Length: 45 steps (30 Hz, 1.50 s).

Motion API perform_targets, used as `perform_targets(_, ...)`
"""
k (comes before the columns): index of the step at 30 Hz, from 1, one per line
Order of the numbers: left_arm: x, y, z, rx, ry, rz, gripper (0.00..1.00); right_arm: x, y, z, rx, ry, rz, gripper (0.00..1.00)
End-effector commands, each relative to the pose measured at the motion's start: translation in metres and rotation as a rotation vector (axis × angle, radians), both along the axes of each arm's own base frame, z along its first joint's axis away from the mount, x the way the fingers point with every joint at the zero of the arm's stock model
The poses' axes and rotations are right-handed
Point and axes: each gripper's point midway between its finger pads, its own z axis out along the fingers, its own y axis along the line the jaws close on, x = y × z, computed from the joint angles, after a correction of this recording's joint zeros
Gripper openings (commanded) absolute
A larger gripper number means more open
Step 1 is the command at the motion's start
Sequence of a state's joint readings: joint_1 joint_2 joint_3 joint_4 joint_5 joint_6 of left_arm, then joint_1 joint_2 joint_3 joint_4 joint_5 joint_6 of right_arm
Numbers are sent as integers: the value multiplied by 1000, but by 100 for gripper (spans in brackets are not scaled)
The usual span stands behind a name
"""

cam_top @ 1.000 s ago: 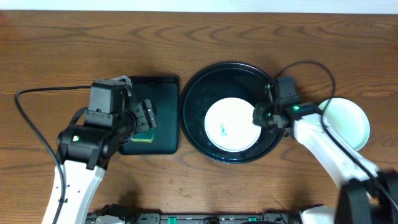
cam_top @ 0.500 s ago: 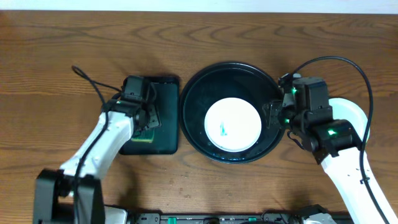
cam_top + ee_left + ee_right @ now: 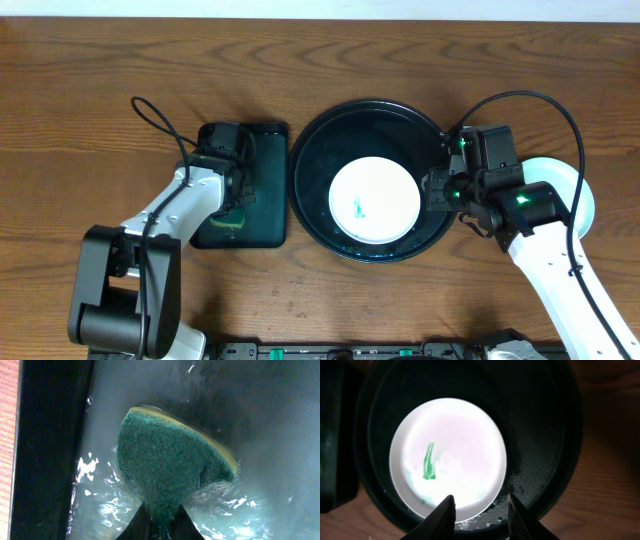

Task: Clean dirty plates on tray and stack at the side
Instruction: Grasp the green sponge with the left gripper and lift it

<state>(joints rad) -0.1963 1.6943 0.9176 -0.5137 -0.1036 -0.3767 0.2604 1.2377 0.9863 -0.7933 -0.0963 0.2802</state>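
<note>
Plate (image 3: 373, 200) with green smear, flat in middle of round tray (image 3: 372, 120). Right gripper (image 3: 480, 515) spread above plate's near edge. Left gripper (image 3: 160, 527) pinching green sponge (image 3: 170, 465) in wet rectangular tray (image 3: 265, 150).

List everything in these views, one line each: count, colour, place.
Smeared plate: one, white with a green streak, inside the round tray.
Second plate: one, pale teal-white, on the table right of the round tray, partly under the right arm.
Round tray: one, glossy black, table centre.
Rectangular tray: one, black, just left of the round tray.
Sponge: one, green over yellow, in the rectangular tray.
Table: one, brown wood grain.
Left jaws: black, shut on the sponge.
Right jaws: black, open, above the round tray's right rim.
</note>
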Motion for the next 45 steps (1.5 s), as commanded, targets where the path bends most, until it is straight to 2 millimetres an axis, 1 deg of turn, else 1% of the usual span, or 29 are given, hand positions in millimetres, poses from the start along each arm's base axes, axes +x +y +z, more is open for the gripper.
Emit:
perform_targets(1, 2, -7, 21, -45, -17, -9, 7, 2, -12, -4, -54, -1, -55, 32)
perform_targets(4, 3, -8, 53, -54, -57, -10, 7, 4, -20, -5, -78, -5, -102, 33)
perform_targets(6, 0, -8, 72, -62, -87, -12, 7, 6, -28, -6, -114, -13, -143, 35)
perform_targets(9, -7, -18, 91, -131, -118, -31, 7, 10, -42, -8, -177, -19, -207, 38)
perform_targets(11, -9, -23, 92, -162, -120, -40, 7, 11, -46, -14, -201, -5, -214, 39)
perform_targets(14, -12, -23, 80, -160, -95, -39, 7, 13, -43, -29, -208, 41, -203, 42)
perform_targets(16, -15, -21, 68, -151, -62, -36, 7, 13, -37, -43, -200, 88, -172, 45)
perform_targets(18, -17, -21, 56, -140, -25, -57, 7, 12, -27, -56, -184, 131, -96, 46)
perform_targets(21, -17, -21, 52, -133, -9, -76, 7, 11, -20, -73, -179, 182, -32, 46)
perform_targets(24, -14, -22, 65, -129, -18, -99, 7, 13, -19, -87, -195, 210, -10, 48)
perform_targets(27, -7, -23, 89, -132, -40, -101, 7, 19, -16, -100, -203, 219, 22, 49)
perform_targets(29, -5, -27, 105, -141, -51, -108, 7, 22, -8, -111, -181, 231, 65, 50)
perform_targets(30, -4, -33, 114, -164, -58, -120, 7, 23, -2, -118, -157, 245, 97, 49)
perform_targets(31, -4, -39, 120, -189, -62, -133, 7, 22, 2, -123, -141, 256, 114, 49)
perform_targets(33, -5, -63, 131, -281, -76, -183, 8, 20, 9, -136, -109, 289, 139, 45)
perform_targets(35, -6, -88, 137, -365, -85, -233, 7, 18, 12, -149, -95, 325, 146, 38)
perform_targets(36, -8, -99, 138, -393, -84, -252, 7, 16, 12, -156, -96, 341, 146, 29)
perform_targets(37, -9, -107, 138, -402, -84, -259, 7, 14, 12, -162, -100, 359, 146, 17)
perform_targets(38, -10, -116, 138, -408, -87, -275, 7, 13, 11, -167, -102, 373, 147, 8)
perform_targets(39, -10, -126, 137, -415, -93, -294, 7, 10, 11, -171, -106, 389, 147, 4)
perform_targets(40, -10, -136, 136, -421, -101, -312, 7, 9, 10, -174, -108, 400, 147, 1)
perform_targets(45, -9, -186, 119, -464, -99, -337, 7, 7, 10, -175, -109, 408, 147, 1)
